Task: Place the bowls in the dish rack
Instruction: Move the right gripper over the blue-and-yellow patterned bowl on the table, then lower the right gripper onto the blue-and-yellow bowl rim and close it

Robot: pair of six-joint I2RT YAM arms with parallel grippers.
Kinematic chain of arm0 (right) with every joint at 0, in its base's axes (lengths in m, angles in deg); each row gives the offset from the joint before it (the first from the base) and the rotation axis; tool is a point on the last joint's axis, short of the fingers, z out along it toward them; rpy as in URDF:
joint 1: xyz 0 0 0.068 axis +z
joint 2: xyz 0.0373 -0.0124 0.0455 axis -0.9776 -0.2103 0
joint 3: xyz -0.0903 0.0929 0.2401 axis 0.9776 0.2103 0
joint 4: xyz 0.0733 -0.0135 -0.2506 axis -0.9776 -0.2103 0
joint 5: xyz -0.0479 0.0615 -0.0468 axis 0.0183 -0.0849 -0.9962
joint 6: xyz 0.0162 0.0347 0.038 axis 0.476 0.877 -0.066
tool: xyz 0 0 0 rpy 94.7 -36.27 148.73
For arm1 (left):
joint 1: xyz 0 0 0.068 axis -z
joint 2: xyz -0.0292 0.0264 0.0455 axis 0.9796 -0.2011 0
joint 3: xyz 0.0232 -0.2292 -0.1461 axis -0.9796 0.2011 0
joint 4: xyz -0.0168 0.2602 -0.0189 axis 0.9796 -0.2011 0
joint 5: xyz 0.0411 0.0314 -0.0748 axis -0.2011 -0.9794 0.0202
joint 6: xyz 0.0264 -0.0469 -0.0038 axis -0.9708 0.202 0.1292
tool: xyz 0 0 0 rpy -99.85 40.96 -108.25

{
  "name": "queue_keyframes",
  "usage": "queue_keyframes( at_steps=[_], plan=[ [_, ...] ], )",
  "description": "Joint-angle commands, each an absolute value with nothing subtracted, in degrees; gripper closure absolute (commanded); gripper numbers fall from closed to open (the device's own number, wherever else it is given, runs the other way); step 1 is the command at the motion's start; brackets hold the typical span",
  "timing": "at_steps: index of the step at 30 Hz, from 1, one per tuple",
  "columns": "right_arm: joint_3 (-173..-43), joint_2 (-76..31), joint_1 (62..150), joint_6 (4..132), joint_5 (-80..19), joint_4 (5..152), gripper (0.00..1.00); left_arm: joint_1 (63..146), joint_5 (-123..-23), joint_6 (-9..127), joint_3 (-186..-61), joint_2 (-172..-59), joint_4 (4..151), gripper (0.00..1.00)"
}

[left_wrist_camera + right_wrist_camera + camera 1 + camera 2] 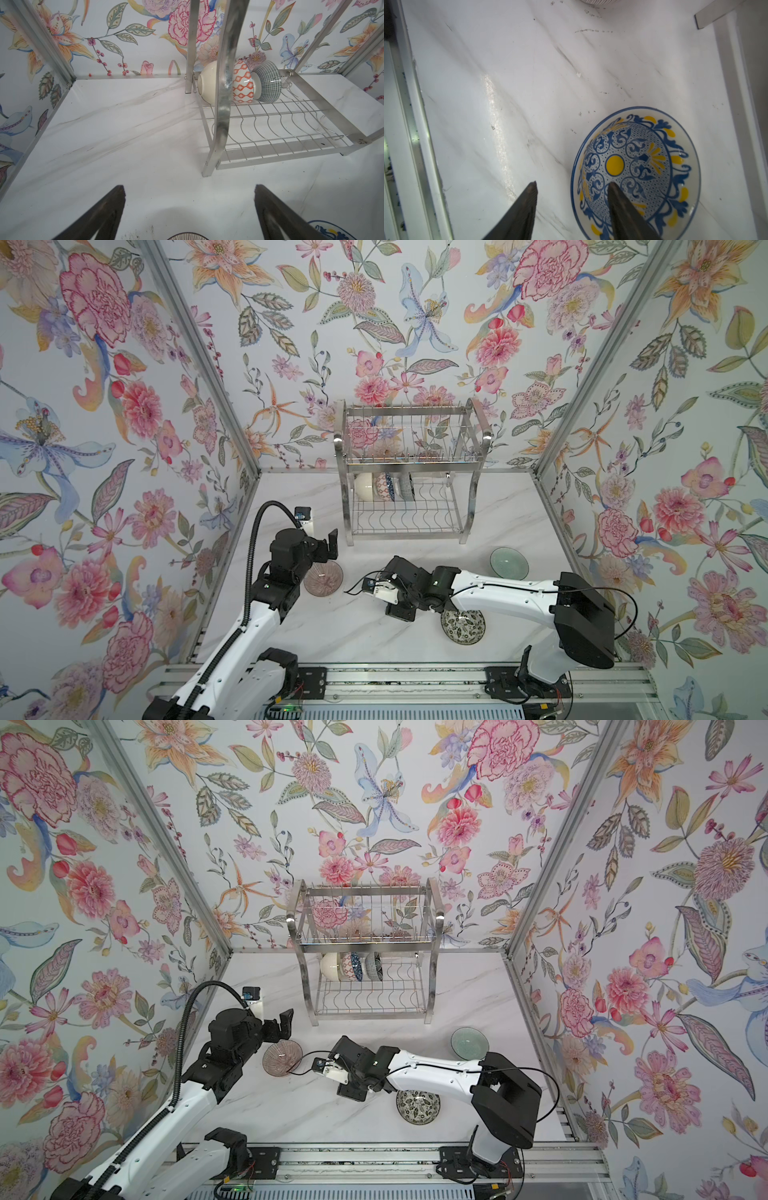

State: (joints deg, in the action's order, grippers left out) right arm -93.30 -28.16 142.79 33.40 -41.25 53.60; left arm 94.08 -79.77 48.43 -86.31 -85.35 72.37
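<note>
On the lower shelf (291, 133) of the dish rack (399, 466), three bowls (382, 486) stand on edge; four more sit out on the worktop (353, 635).
The cream bowl (207, 83), orange-lattice bowl (243, 87) and blue-grid bowl (268, 83) pack side by side at the shelf's far left. The right gripper (572, 182) straddles the blue-and-yellow bowl's (614, 165) rim, fingers (623, 207) apart, pinching nothing; the left gripper (189, 186) hangs high over the worktop, tilted toward the rack, fingers (104, 214) spread wide. The leafy bowl (463, 628) and pale green bowl (509, 563) lie off right.
</note>
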Motion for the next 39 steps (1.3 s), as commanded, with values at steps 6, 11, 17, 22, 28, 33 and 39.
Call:
queue_keyframes(
  at_steps=[6,11,17,22,28,33,39],
  plan=[
    [-96.68,-32.07,143.67,31.78,-45.76,50.24,0.46,93.73,-66.72,47.29,-86.43,-86.87,75.08,0.01],
    [-98.36,-34.22,144.02,31.86,-47.03,49.64,0.49,93.77,-65.99,47.37,-86.45,-87.42,75.19,0.01],
    [-99.44,-36.44,144.60,31.88,-50.11,49.16,0.55,93.86,-66.23,47.49,-86.72,-88.01,74.96,0.01],
    [-99.93,-37.54,145.18,32.02,-51.32,48.99,0.58,93.78,-66.66,47.46,-86.72,-88.08,74.78,0.01],
    [-100.03,-38.24,145.62,32.12,-53.37,48.73,0.62,93.78,-66.91,47.55,-86.79,-88.22,74.73,0.01],
    [-100.11,-38.73,145.79,32.44,-54.13,48.17,0.65,93.87,-66.93,47.37,-86.81,-88.18,74.65,0.01],
    [-100.44,-39.12,145.77,32.64,-54.54,48.08,0.68,94.14,-67.28,47.16,-86.71,-88.00,74.35,0.01]
  ],
)
